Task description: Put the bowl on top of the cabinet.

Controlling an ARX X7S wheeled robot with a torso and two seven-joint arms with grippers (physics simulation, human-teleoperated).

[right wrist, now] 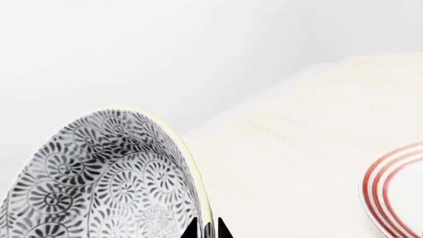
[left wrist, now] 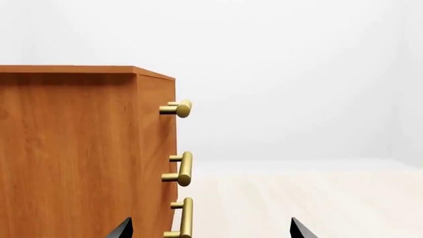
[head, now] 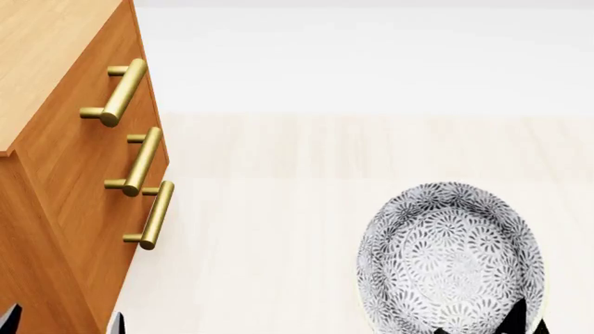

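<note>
The bowl, deep, white with a dense grey floral pattern, hangs tilted above the pale floor at the lower right of the head view. My right gripper is shut on its rim; in the right wrist view the two dark fingertips pinch the bowl wall, with the gripper at the frame's bottom edge. The orange-brown cabinet with brass bar handles stands at the left, its lighter top above. My left gripper is open and empty beside the cabinet corner.
A flat white plate with red rings lies on the pale floor to the side of the bowl in the right wrist view. The left gripper's tips show at the head view's bottom left, by the cabinet's front.
</note>
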